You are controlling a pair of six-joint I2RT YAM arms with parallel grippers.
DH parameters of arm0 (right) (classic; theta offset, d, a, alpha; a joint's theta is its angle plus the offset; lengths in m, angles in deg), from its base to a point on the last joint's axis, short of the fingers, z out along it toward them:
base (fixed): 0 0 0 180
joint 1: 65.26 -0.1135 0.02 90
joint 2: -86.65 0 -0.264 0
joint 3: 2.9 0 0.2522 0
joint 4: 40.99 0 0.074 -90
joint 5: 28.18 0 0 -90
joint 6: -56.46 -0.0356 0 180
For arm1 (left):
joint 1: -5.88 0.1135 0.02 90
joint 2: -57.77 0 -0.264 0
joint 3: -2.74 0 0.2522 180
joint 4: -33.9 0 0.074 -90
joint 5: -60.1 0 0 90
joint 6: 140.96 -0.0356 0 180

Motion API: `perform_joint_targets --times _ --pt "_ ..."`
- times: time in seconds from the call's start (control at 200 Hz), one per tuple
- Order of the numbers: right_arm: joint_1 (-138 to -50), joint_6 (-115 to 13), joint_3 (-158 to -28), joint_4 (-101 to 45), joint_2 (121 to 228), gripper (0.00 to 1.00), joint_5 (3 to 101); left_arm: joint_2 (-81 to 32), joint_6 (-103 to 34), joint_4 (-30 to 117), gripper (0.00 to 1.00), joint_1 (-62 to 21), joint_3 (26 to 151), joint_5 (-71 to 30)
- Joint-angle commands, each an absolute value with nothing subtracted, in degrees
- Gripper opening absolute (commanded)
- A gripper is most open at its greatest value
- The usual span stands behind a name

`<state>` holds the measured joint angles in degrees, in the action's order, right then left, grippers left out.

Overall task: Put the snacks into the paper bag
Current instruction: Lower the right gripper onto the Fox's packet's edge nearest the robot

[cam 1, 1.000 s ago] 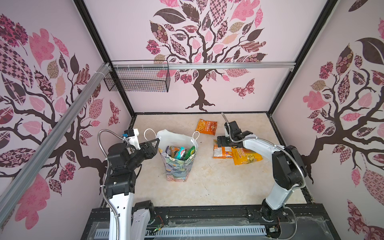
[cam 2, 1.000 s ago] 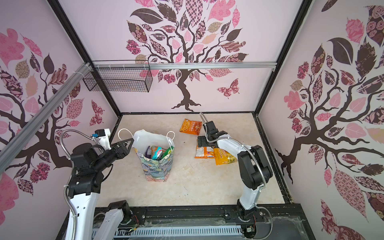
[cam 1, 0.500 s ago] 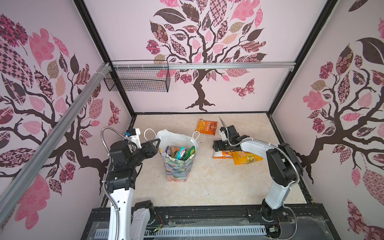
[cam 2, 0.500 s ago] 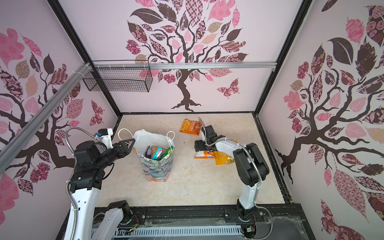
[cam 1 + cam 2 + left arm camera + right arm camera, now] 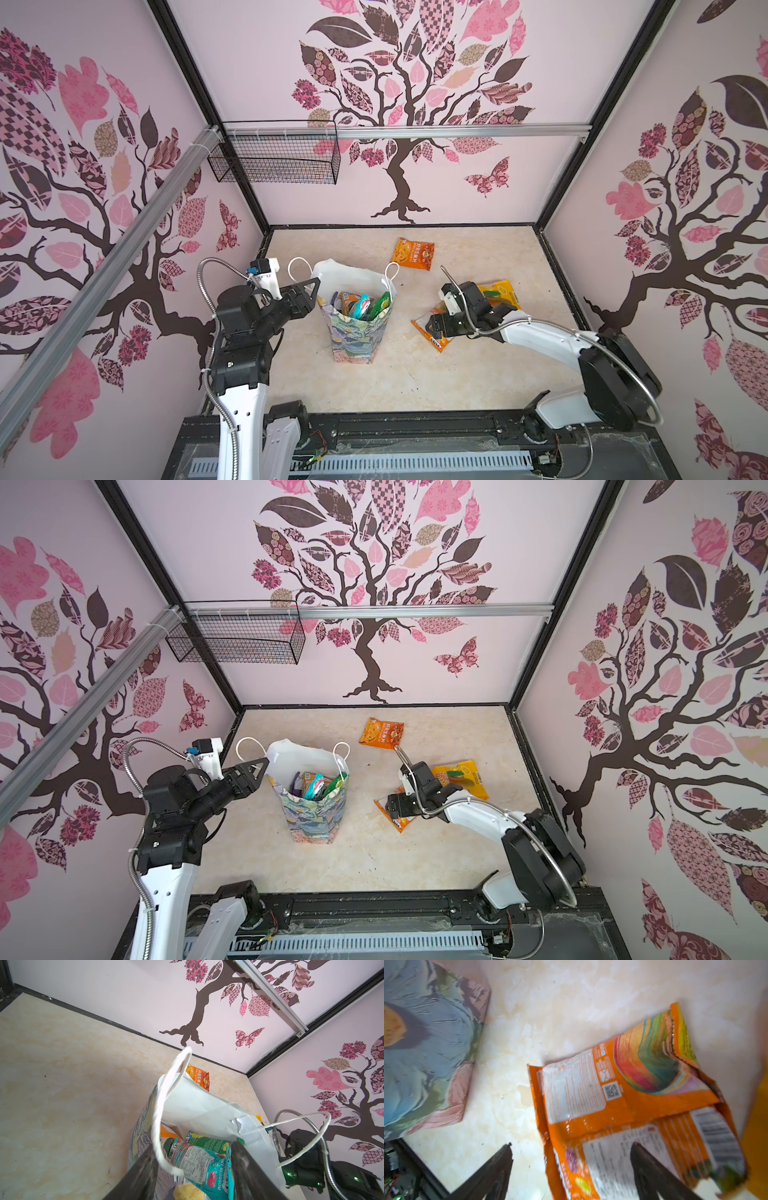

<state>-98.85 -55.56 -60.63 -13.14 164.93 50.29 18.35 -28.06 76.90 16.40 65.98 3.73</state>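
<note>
Your left gripper (image 5: 312, 286) sits at the left rim of the paper bag (image 5: 353, 340), which stands upright mid-frame in both top views with several snacks (image 5: 362, 305) inside. Its jaws are partly parted and straddle the bag's near wall and a white cord handle (image 5: 160, 1118) without pinching either. Your right gripper (image 5: 571, 1147), right of the bag, is spread wide and empty, one finger (image 5: 645, 1163) over an orange packet (image 5: 610, 1157) on the floor (image 5: 374, 386), with a yellow packet (image 5: 500, 291) just behind and another orange packet (image 5: 413, 253) higher in frame.

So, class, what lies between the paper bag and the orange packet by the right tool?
Only bare floor separates bag and packet, seen in both top views.
</note>
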Motion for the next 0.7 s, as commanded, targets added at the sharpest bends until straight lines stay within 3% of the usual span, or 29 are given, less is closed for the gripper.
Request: perform_joint_targets --times 0.0,0.165,0.69 --pt "-98.7 -57.9 -63.1 -7.7 156.8 0.90 51.6 18.4 -28.6 75.7 0.59 16.6 65.1 3.6" --pt "-98.0 -57.8 -60.0 -6.5 150.2 0.89 63.1 18.1 -28.6 75.8 0.58 16.7 65.3 4.2" --pt "-91.6 -57.2 -57.6 -19.0 169.4 0.78 57.8 16.4 -31.1 79.9 0.60 10.7 67.7 -0.5"
